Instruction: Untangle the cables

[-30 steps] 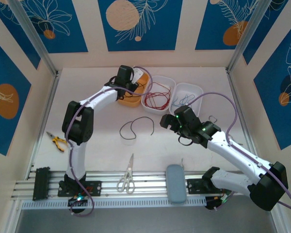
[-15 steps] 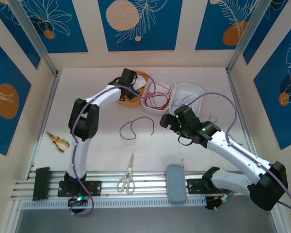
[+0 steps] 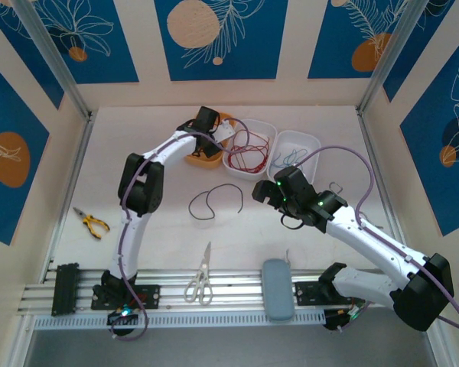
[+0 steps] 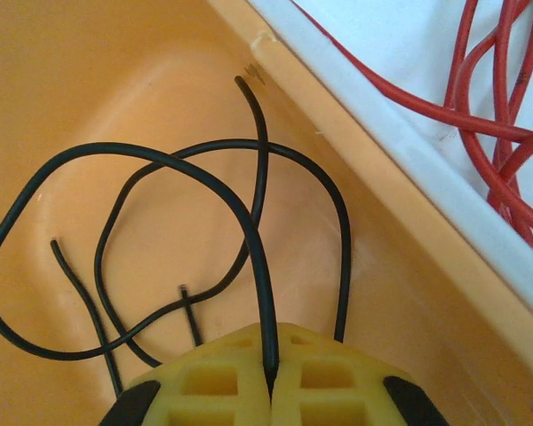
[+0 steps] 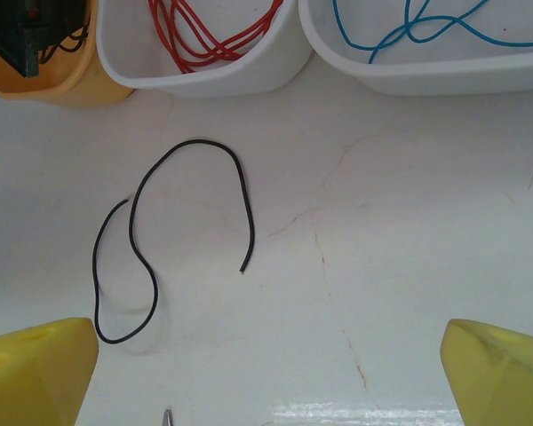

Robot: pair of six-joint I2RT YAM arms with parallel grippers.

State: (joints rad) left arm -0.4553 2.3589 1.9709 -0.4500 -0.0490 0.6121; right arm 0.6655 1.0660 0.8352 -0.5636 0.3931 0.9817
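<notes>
My left gripper [image 3: 213, 131] hangs over the orange tray [image 3: 201, 160], its yellow fingers [image 4: 204, 382] shut on a black cable [image 4: 249, 231]. That cable loops down among other black cables [image 4: 115, 266] lying in the orange tray [image 4: 89, 71]. Red cables [image 3: 249, 149] fill the middle white tray [image 3: 231, 164] and blue cables [image 5: 417, 27] lie in the right white tray [image 5: 426, 75]. One loose black cable [image 3: 213, 200] curls on the table, also seen as black cable [image 5: 160, 240] ahead of my right gripper [image 5: 266, 368]. The right gripper [image 3: 269, 193] hovers open above bare table with nothing between its fingers.
Scissors [image 3: 200, 281] and a grey block [image 3: 277, 289] lie near the front rail. Yellow-handled pliers [image 3: 88, 222] rest at the left. The white tray's rim [image 4: 409, 151] with red cables [image 4: 497, 106] sits right beside the orange tray.
The left arm has swung rightward and its gripper has shifted a little right and farther over the orange tray. The right arm and the loose black cable have not moved.
</notes>
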